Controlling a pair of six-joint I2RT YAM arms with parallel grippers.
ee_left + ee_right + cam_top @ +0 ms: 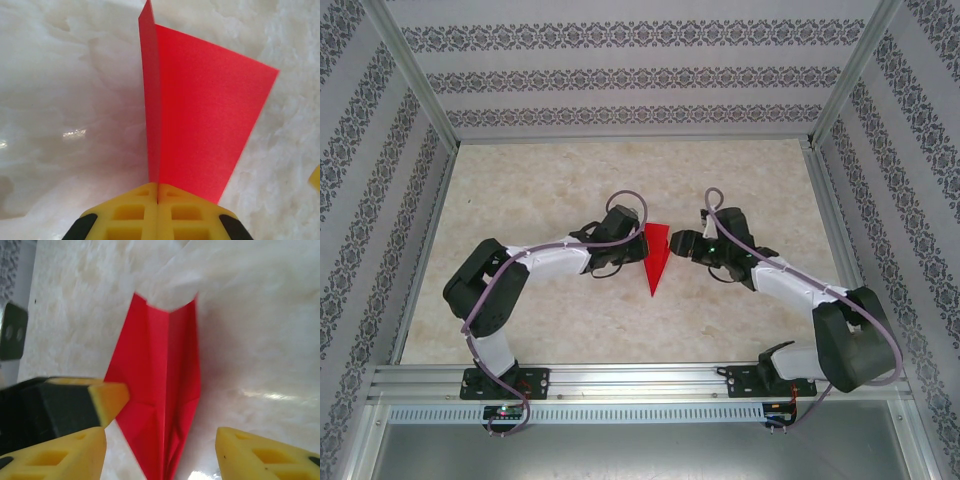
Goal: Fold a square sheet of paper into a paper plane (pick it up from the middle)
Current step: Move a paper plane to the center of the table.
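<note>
- Red paper plane (pixel 657 255) at the middle of the marble-look table (pixel 550 180), tip pointing to 6 o'clock.
- At its 9 o'clock, the left gripper (pixel 632 243) pinches the fold, yellow fingers (pixel 140 212) pressed together on it.
- At its 3 o'clock, the right gripper (pixel 680 243) stands just beside it, jaws apart.
- Patterned walls (pixel 620 80) ring the table, with a metal rail (pixel 640 378) at 6 o'clock.

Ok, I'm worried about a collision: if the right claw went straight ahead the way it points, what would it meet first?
Most likely the red paper plane: it lies straight ahead, in line with the gap of the open right claw, while the left claw pinches it shut. How close it is, the views leave unclear.
</note>
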